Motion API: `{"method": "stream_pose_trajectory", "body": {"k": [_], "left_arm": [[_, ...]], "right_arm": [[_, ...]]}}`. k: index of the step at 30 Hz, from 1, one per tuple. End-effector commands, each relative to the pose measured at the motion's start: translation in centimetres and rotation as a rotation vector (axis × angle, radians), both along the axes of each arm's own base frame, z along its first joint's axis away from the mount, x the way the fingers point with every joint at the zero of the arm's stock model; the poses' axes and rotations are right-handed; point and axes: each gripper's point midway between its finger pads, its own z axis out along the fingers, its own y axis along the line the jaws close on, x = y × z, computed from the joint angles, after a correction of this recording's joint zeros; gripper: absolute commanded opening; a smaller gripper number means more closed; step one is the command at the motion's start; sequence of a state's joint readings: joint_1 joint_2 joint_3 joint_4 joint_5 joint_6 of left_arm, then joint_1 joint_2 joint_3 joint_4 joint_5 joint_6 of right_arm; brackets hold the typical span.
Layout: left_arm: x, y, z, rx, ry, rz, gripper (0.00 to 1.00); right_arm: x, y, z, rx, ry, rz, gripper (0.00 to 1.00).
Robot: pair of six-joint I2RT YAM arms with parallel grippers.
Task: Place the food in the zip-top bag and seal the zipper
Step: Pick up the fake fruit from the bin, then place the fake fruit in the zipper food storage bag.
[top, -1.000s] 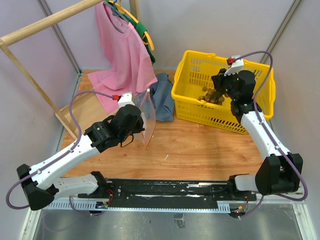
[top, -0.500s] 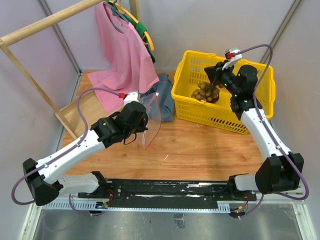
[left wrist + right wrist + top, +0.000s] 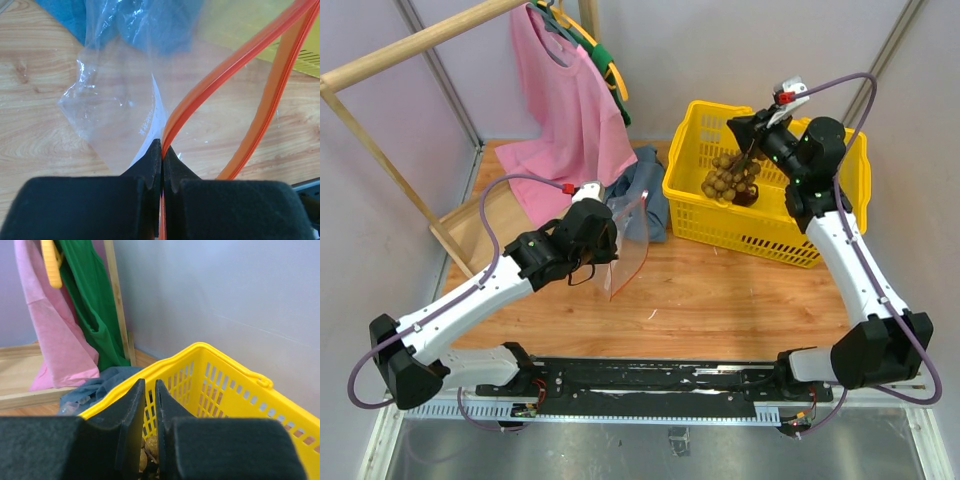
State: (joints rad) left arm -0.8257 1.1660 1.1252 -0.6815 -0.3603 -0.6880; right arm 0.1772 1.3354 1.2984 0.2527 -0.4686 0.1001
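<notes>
The tan-yellow cluster (image 3: 727, 178) of toy balls hangs from the right pincer (image 3: 752, 150), above the yellow basket (image 3: 740, 235) at the table's far right corner. A second ago it sat low inside the basket. Now it dangles level with the rim, so the pick has worked and I'd say the carry to the bag comes next. The right pincer's jaws stand narrow, nipped on the top of the cluster. Its own camera shows only a few tan balls (image 3: 148, 455) below the nearly closed fingers.

The zip-top bag (image 3: 628, 235) hangs over the middle of the table (image 3: 720, 300), a little toward the left edge and just in front of the blue cloth (image 3: 645, 190). The left pincer (image 3: 162, 160) is clamped tight on the zipper (image 3: 225, 75) at one end. In the last second that arm has hardly moved, so the bag stays about where it was. The two orange strips part into a narrow gap.

How wide the mouth gapes is hard to judge through the crinkled film. A dark lump beside the cluster may be the grape bunch, but I can't be sure. The red fruit I don't see anywhere.
</notes>
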Motion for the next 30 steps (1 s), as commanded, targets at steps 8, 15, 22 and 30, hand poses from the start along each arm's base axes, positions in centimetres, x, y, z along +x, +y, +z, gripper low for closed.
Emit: {"method": "stream_pose_trajectory", "body": {"k": [8,15,22,30], "left_arm": [[0.9,-0.5,0.7,-0.015,-0.017,-0.012,0.00],[1.4,-0.9,1.1,-0.003,-0.018,-0.025,0.00],[1.5,-1.4,2.0,-0.034,-0.027,-0.040,0.00],[1.1,-3.1,2.7,-0.121,-0.022,-0.093,0.00]], "right_arm": [[1.8,-0.1,-3.0,-0.049,0.066,-0.046,0.01],[0.4,0.3,2.2,-0.022,-0.009,-0.006,0.01],[-3.6,1.9,6.0,0.029,-0.069,0.107,0.01],[-10.2,6.0,8.4,0.073,-0.115,0.296,0.01]]}}
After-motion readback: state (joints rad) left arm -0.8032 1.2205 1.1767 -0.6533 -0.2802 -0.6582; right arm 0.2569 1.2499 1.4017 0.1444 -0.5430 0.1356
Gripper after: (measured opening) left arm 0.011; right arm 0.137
